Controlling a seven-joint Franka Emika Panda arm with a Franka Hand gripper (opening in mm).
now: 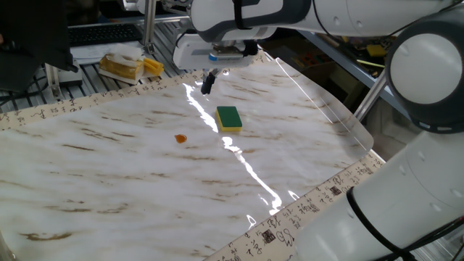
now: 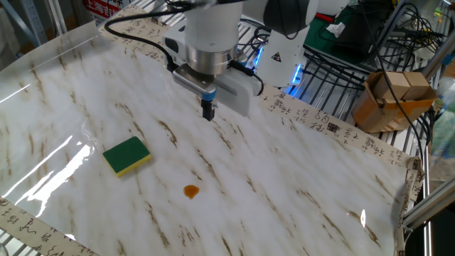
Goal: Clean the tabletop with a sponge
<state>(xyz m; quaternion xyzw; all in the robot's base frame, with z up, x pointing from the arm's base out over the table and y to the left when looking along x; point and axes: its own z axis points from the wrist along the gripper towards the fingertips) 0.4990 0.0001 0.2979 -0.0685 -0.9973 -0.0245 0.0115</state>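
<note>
- Arm: white Franka Panda reaching over the far part of the sheet, wrist pointing straight down, black cable looped along its side.
- Gripper (image 1: pixel 208 83) (image 2: pixel 208 110): black fingers pressed together into one narrow tip, holding nothing; it hangs high above the tabletop, well apart from the sponge.
- Tabletop (image 1: pixel 130 167) (image 2: pixel 284 171): large glossy white sheet, marble-patterned with brown streaks, strong glare bands across it; beige border (image 1: pixel 326 192) (image 2: pixel 341 135) printed with black characters.
- Sponge (image 1: pixel 229 118) (image 2: pixel 127 156): small rectangular block, dark green scouring top over yellow foam base, lying flat on the sheet, green side up.
- Orange spot (image 1: pixel 180 138) (image 2: pixel 190 190): small irregular orange blot on the sheet, near the sponge, not touching it.
- Wrapped lump (image 1: pixel 123 67): pale yellow mass in clear wrapping, on the grey slatted bench (image 1: pixel 87 76) beyond the border.
- Cardboard box (image 2: pixel 391 96): brown, open-topped, on the metal rack beside the sheet.
</note>
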